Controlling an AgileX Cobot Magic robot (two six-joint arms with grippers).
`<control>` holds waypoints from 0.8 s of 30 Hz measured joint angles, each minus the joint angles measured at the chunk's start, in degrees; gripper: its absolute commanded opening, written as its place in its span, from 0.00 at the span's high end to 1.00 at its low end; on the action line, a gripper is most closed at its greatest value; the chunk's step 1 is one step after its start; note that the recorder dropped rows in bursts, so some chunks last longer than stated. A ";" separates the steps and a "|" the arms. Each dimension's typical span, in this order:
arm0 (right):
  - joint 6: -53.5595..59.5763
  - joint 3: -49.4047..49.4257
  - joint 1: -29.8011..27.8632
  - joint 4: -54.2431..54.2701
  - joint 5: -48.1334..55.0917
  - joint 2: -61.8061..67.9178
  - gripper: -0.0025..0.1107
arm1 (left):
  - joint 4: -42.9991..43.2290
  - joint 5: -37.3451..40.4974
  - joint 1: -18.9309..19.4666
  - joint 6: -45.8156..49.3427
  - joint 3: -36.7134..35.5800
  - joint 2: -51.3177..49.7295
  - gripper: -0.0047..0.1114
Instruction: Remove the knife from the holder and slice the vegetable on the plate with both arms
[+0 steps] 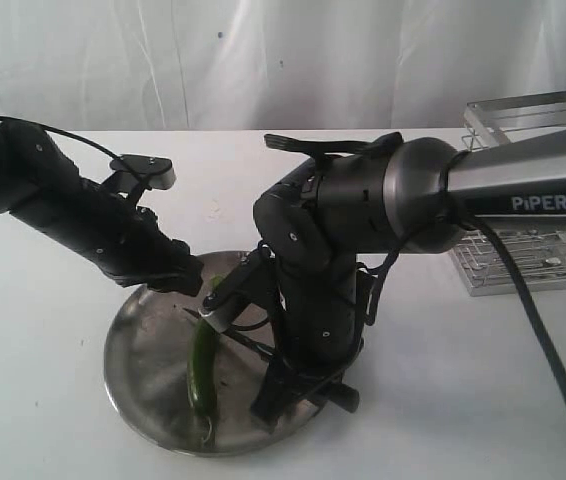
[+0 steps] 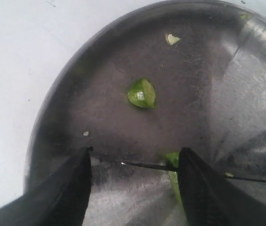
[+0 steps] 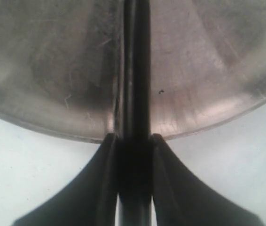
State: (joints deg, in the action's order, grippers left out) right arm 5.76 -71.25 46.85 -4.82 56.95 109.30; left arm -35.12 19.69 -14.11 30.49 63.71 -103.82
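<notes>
The steel plate (image 1: 133,350) lies on the white table with the dark green vegetable (image 1: 203,372) on it. My right gripper (image 1: 285,392) is shut on the handle of the black knife (image 1: 245,343), whose thin blade lies across the vegetable's upper end. In the right wrist view the knife (image 3: 135,70) runs out from my right gripper (image 3: 134,139) over the plate (image 3: 53,70). My left gripper (image 1: 189,280) hangs open over the plate's far side. In its view the left gripper (image 2: 135,157) straddles the knife tip (image 2: 123,163), and the vegetable (image 2: 172,162) shows beside one finger. A cut piece (image 2: 141,93) lies apart.
The wire holder (image 1: 528,250) stands at the right, behind the grey PiPER link (image 1: 533,195). A small pale scrap (image 2: 172,39) lies near the plate's (image 2: 246,94) far rim. White table surrounds the plate, with a white curtain behind.
</notes>
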 measured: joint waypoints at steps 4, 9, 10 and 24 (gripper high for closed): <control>0.00 0.00 0.00 0.00 0.00 0.00 0.98 | 0.13 -0.24 0.00 0.47 -0.30 0.00 0.45; 0.00 0.00 0.00 0.00 0.00 0.00 0.98 | 0.20 -3.26 0.00 1.27 -3.32 0.00 0.45; 0.00 0.00 0.00 0.00 0.00 0.00 0.98 | 0.20 -3.87 0.00 1.27 -3.83 0.00 0.45; 0.00 0.00 0.00 0.00 -0.48 0.00 0.98 | 0.20 -5.60 0.00 1.27 -4.51 0.00 0.45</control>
State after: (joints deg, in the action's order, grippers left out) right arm 5.76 -71.25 46.85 -4.82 56.46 109.30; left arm -34.92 14.09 -14.11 31.75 59.20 -103.82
